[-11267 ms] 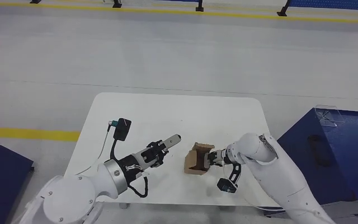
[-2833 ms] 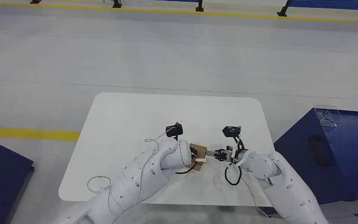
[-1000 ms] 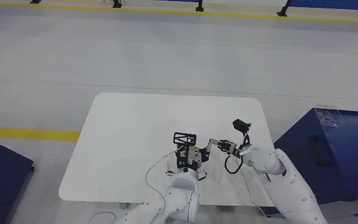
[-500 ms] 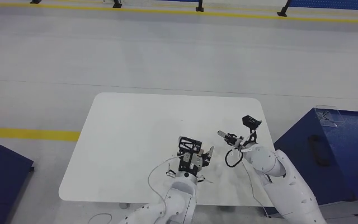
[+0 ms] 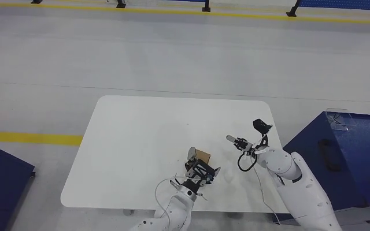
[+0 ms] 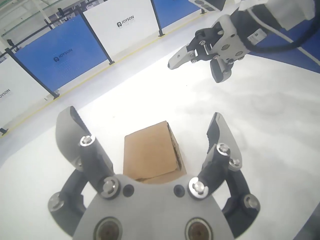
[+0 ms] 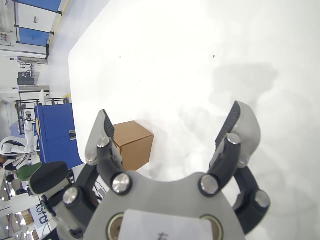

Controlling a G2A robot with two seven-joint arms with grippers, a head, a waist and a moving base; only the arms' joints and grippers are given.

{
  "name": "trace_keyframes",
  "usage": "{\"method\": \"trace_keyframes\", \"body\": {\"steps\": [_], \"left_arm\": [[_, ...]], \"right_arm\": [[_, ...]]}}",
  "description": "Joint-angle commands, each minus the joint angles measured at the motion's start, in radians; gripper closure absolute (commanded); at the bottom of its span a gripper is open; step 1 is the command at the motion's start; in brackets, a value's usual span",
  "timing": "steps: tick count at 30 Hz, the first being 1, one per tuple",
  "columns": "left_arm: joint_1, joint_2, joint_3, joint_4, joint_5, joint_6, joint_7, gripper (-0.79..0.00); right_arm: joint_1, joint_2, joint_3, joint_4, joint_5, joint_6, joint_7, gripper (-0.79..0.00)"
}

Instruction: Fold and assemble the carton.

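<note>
A small brown carton (image 5: 202,155) stands on the white table (image 5: 144,133) near its front middle, and its visible faces look folded shut. In the left wrist view the carton (image 6: 150,148) sits just ahead of my left gripper (image 6: 145,126), which is open and holds nothing. My left gripper (image 5: 202,169) lies on the carton's near side in the top view. My right gripper (image 5: 231,139) hovers to the carton's right, open and apart from it. The right wrist view has the carton (image 7: 135,143) beside one finger of the right gripper (image 7: 170,112). The right gripper (image 6: 196,71) also shows beyond the carton.
A blue cabinet (image 5: 329,150) stands off the table's right side. Bare table surface spreads to the left and behind the carton. The table's front edge (image 5: 133,207) runs close to the left arm.
My right gripper has let go of the carton and drawn back to the right. My left gripper has come lower and closer to the carton. The carton's flaps, open earlier, now look folded in.
</note>
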Motion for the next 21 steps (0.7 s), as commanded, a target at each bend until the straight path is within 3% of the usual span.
{"method": "trace_keyframes", "body": {"steps": [1,5,18,20,21], "left_arm": [[0.001,-0.003,-0.005,0.020,0.011,-0.017,-0.005,-0.785],[0.008,-0.010,-0.020,0.040,0.000,-0.071,-0.008,-0.785],[0.039,-0.031,-0.079,0.094,0.017,-0.076,-0.008,-0.785],[0.043,-0.033,-0.087,0.098,0.021,-0.083,-0.012,-0.748],[0.044,-0.034,-0.090,0.100,0.023,-0.088,-0.015,-0.683]], "right_arm": [[0.000,0.000,0.000,0.000,0.000,0.000,0.000,-0.785],[0.000,0.000,0.000,0.000,0.000,0.000,0.000,-0.785],[0.000,0.000,0.000,0.000,0.000,0.000,0.000,-0.785],[0.000,0.000,0.000,0.000,0.000,0.000,0.000,-0.785],[0.000,0.000,0.000,0.000,0.000,0.000,0.000,-0.785]]}}
